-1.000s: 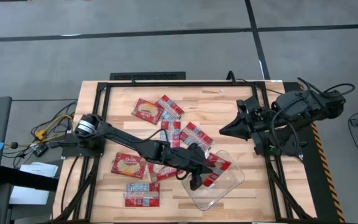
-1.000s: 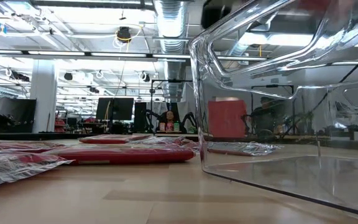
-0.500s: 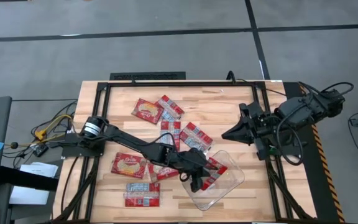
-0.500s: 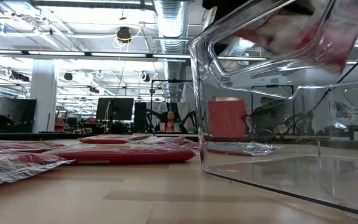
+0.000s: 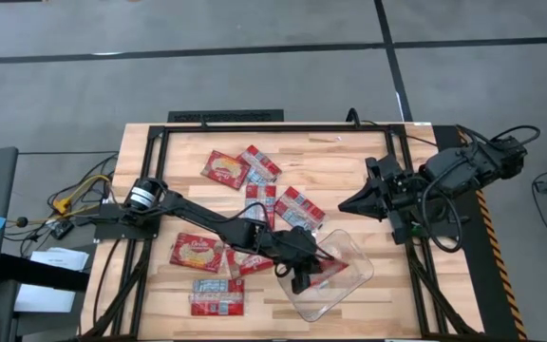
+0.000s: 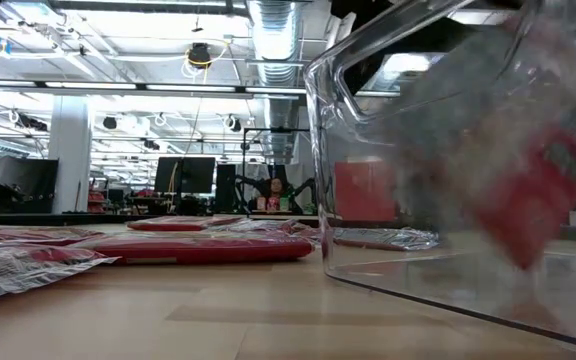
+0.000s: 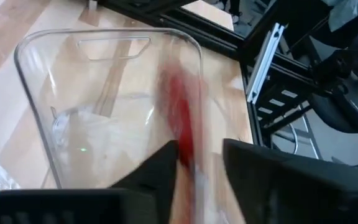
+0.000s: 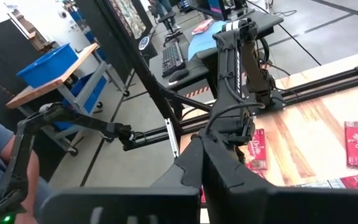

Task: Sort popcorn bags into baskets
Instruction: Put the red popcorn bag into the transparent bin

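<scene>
Left gripper (image 5: 302,273) is hovering over the tub (image 5: 357,273), fingers apart, packet (image 7: 180,124) dropping in; right gripper (image 5: 342,202) is idling, fingers together.

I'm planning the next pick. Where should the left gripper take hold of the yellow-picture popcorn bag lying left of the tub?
Probably from straight above, by its left edge. The popcorn bag lies flat on the table, so fingers could hardly close on it from the side. Another packet crowds its right edge, while the left edge is free.
</scene>
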Robot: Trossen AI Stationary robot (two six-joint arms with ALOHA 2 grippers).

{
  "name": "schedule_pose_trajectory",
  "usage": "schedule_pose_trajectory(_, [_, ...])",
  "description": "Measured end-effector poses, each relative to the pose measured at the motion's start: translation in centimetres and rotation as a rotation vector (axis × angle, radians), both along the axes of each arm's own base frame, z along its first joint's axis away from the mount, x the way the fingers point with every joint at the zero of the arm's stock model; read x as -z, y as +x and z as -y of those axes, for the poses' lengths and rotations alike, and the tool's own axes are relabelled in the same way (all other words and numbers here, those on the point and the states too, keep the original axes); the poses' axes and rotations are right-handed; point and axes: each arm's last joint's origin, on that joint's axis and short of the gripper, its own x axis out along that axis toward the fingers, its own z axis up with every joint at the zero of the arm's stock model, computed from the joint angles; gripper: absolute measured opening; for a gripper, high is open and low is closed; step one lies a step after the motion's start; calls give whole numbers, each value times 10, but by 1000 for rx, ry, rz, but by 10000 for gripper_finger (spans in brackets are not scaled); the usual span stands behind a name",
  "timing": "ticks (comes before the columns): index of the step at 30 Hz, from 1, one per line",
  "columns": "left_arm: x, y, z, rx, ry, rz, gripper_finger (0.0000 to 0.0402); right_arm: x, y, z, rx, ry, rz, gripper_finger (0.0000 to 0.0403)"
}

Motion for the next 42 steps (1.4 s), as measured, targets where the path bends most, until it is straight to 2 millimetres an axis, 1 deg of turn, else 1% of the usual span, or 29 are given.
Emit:
schedule_pose_trajectory(3, [-2, 1, -2, -13, -10, 24, 175, 0, 0, 0, 0, 0, 0, 21])
schedule_pose_trajectory(6, [-2, 3, -7, -22, -11, 18, 218, 0, 0, 0, 7, -1, 1, 28])
schedule_pose_trajectory(10, [-3, 5, -15, -25, -20, 16, 258, 0, 0, 1, 27, -5, 3, 37])
schedule_pose_trajectory(13, [-9, 4, -24, -9, -45, 18, 272, 0, 0, 1, 27, -4, 3, 37])
schedule_pose_trajectory(16, [-21, 1, -34, 4, -47, 23, 274, 0, 0, 1, 27, -4, 3, 32])
schedule_pose_trajectory(18, [-30, -4, -40, 13, -29, 14, 274, 0, 0, 1, 27, -5, 3, 27])
schedule_pose_trajectory(21, [-47, -16, -50, 18, 24, -9, 274, 0, 0, 1, 28, -4, 3, 22])
schedule_pose_trajectory(25, [-74, -42, -59, 40, 123, -63, 274, 0, 0, 1, 31, 0, 5, 25])
schedule_pose_trajectory(27, [-87, -59, -63, 40, 183, -112, 275, 0, 1, 2, 37, 2, 3, 30])
schedule_pose_trajectory(30, [-110, -86, -67, 37, 245, -128, 275, 0, 1, 2, 51, 0, 5, 36])
schedule_pose_trajectory(33, [-135, -114, -70, 22, 275, -109, 275, 1, 4, 1, 59, -2, 4, 38])
schedule_pose_trajectory(37, [-167, -154, -68, 12, 330, -55, 275, 4, 13, 1, 68, -6, -7, 35])
schedule_pose_trajectory(40, [-182, -182, -68, -27, 356, -19, 275, 7, 21, -1, 79, -12, -18, 33])
schedule_pose_trajectory(42, [-181, -199, -69, -49, 362, -10, 275, 11, 27, -1, 91, -22, -37, 34])
